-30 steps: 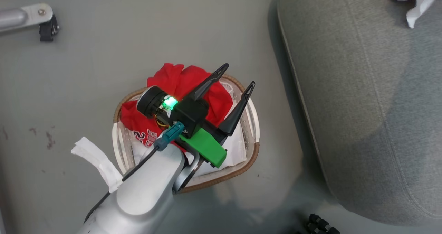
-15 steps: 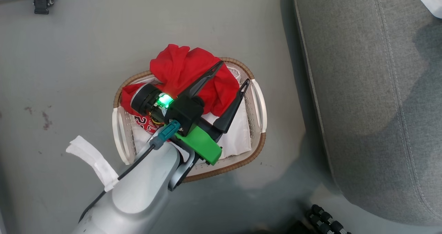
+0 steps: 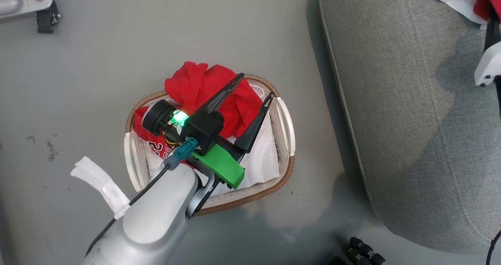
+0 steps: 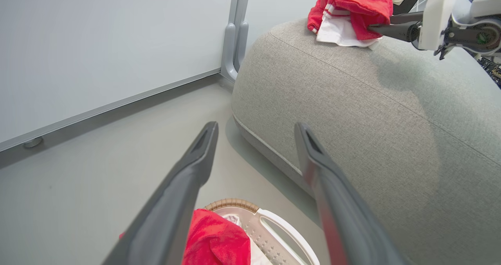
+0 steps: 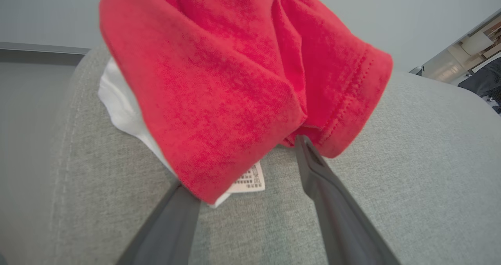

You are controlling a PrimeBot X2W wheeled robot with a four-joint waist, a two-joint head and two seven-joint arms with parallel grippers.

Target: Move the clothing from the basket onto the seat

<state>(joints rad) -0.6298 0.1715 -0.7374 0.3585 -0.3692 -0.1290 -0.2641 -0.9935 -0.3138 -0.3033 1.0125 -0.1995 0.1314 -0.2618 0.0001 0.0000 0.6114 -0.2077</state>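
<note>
Our left gripper (image 3: 254,87) hangs spread and empty above the oval white perforated plastic basket (image 3: 129,159), where a crumpled red jersey (image 3: 203,89) lies. Our right gripper (image 5: 240,161) stands with fingers apart at the red-and-white garment (image 5: 235,81) resting on the large grey fabric seat (image 5: 391,179).

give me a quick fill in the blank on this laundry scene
The left tool hovers over the basket with its jaws ____.
The liner sheet in the basket with the red jersey is ____.
The red and white garment rests on the grey ____.
Missing: open; white; seat.
</note>
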